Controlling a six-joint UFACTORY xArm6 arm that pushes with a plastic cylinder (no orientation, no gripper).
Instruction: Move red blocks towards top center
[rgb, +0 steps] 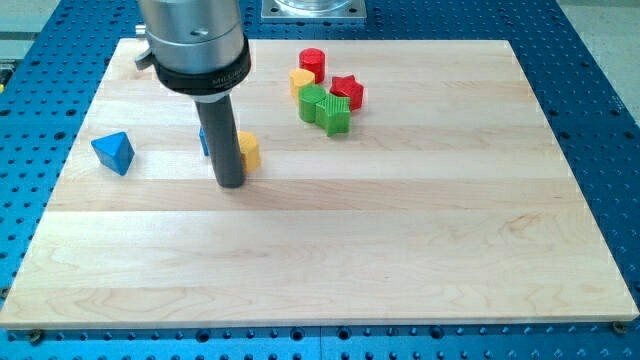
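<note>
- The rod's tip (231, 184) rests left of centre, touching a yellow block (248, 150); there is no claw to open or close
- Red cylinder (313, 64) and red star (347, 91) sit far, near top centre, packed against a yellow block (301, 80) and two green blocks (325, 106)
- Risk: any push likely drags the neighbours along or scatters the cluster
</note>
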